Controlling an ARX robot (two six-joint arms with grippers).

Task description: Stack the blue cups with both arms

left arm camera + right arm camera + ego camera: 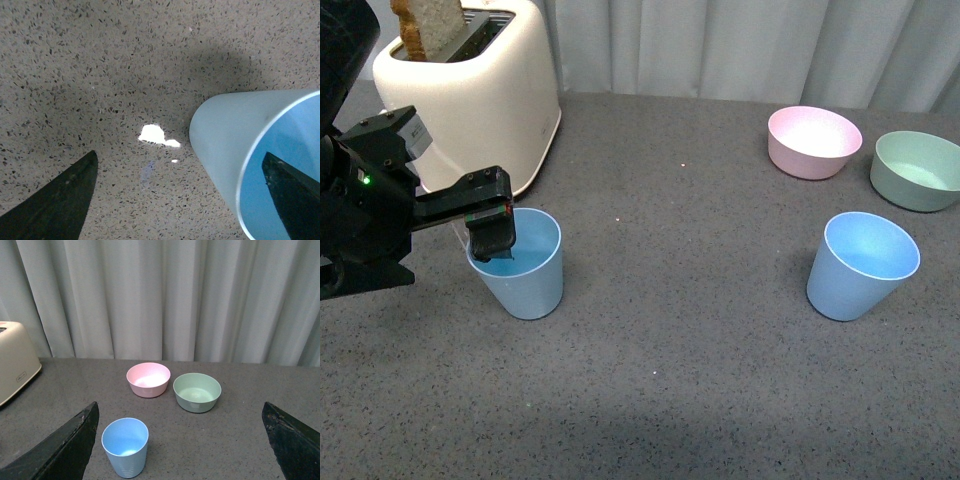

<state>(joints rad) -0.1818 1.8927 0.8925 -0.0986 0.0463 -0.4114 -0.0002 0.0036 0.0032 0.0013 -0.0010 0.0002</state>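
In front of the toaster [470,90], the left end effector [178,154] straddles a blue cup [525,275] rim, spread; the right end effector [180,403] is also spread.

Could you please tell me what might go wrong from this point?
The left fingers straddle the wall of the left cup, one inside, one outside; closing off-centre could tip or drag it. The toaster stands close behind the left arm, so a careless lift might bump it.

Matt, smooth plastic blue cups [532,285]; speckled grey stone-like tabletop [700,350]; smooth, faintly glossy cream toaster [480,100]; cloth curtain [720,45].
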